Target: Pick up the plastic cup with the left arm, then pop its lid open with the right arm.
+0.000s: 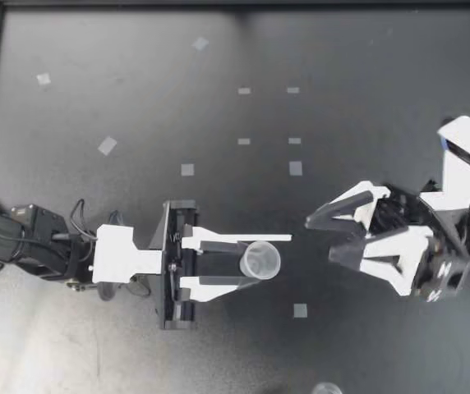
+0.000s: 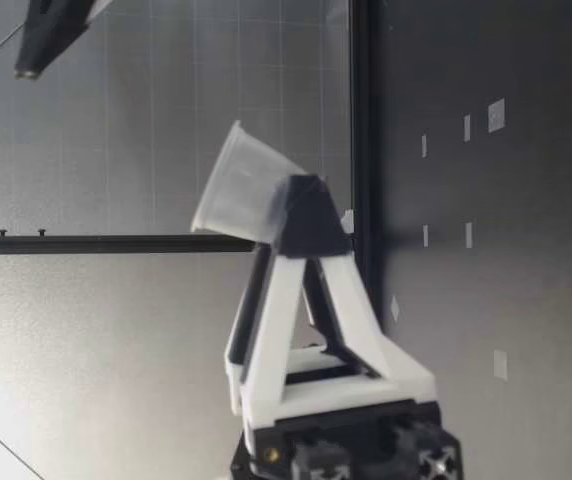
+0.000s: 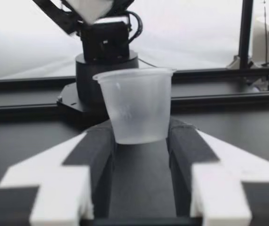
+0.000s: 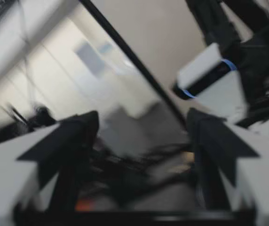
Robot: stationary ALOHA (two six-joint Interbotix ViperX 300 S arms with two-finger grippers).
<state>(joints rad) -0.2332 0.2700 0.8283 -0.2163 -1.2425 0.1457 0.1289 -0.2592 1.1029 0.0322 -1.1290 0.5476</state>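
1. Well, my left gripper (image 1: 251, 261) is closed on a clear plastic cup (image 1: 263, 259). One finger presses it from each side.
2. In the left wrist view, the cup (image 3: 134, 106) sits right at the tips of the fingers (image 3: 99, 146), with its mouth up. The dark pads pinch its low part, near the bottom.
3. In the low view, the cup (image 2: 241, 185) leans a little in my left gripper (image 2: 311, 215). It looks to be up off the table (image 2: 526, 300).
4. My right gripper (image 1: 321, 239) is wide open and holds nothing. It is out ahead of my left gripper, apart from the cup. The right wrist view is blurry, but nothing shows between its fingers (image 4: 73, 136).
5. I think the cup is very light and thin. It looks empty. Its wall is soft and would bend or crack with a hard squeeze.
6. I think the cup is smooth too, so it could slip. The best place to hold it is low down, where it is stiffer, with a gentle pinch. The rim is the weakest place to grab.
7. Small bits of tape (image 1: 300, 310) lie on the table under and around the grippers. A small clear thing (image 1: 326, 387) sits off to one side of my left gripper. I cannot tell what it is.
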